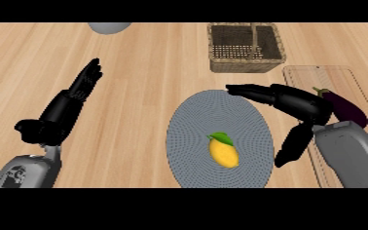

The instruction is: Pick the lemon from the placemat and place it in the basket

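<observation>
Surface (144, 68): wood and wide, carrying everything.

Placemat (208, 117): grey oval, centre-near. It holds only the lemon.

Board (316, 75): pale, at the right, running near to far. The right forearm covers part of it.

Basket (244, 67): woven and square, far, beyond the placemat and slightly right. Nothing shows inside it apart from its handle.

Right hand (302, 105): over the placemat's far-right rim. Fingers are stretched out leftward and the thumb points near, so the hand is spread wide and holds nothing. Its height above the mat cannot be told.

Left hand (61, 112): at the left, well apart from the placemat. Fingers are straight and pressed together, pointing far. It is resting and empty.

Eggplant (348, 109): dark purple, on the board, just right of the right hand.

Lemon (224, 153): yellow with a green leaf, lying on the near half of the placemat. It sits near-left of the right hand and is not touched.

Grey round object (109, 27): at the far edge, cut off by the view.

Progress: nothing is completed. The pick is not yet made. My reading is an approach stage, with the hand opened for a grasp. Left to do:
- Close on the lemon.
- Lift it.
- Carry it far to the basket.
- Release it.
</observation>
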Robot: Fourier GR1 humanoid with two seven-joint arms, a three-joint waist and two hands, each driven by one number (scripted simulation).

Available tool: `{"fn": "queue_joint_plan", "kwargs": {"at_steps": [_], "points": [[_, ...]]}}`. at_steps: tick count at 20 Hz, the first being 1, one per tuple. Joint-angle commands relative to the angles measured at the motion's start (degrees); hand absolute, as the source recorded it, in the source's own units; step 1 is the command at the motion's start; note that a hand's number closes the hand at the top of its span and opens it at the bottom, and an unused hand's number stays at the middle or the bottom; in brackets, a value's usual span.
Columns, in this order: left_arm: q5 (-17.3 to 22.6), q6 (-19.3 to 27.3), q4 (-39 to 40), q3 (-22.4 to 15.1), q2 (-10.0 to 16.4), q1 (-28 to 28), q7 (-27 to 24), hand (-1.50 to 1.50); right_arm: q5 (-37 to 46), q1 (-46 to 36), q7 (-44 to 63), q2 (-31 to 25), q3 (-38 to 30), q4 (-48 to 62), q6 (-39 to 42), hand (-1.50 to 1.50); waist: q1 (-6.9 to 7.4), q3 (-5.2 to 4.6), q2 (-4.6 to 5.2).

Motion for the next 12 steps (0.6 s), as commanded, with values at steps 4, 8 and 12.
{"fn": "queue_joint_plan", "kwargs": {"at_steps": [4, 8, 12], "points": [[-3.4, -1.6, -1.6, 1.0, -3.1, 0.9, 1.5, 0.0, 8.6, 0.3, -6.5, 4.8, -0.5, 6.1, -3.7, -1.5, -0.04, -0.01, -0.02], [-4.4, -1.5, 0.1, 3.0, -4.8, -2.1, 2.2, 0.0, 9.9, 2.1, -10.3, 4.7, -1.3, 5.8, -2.9, -1.5, -0.2, -0.01, -0.02], [-2.9, -4.5, 0.2, 5.6, -2.9, -0.9, 1.8, 0.0, 8.4, 6.9, -12.1, 4.1, -0.9, 2.1, -2.1, -1.5, -0.36, -0.01, -0.07]]}}
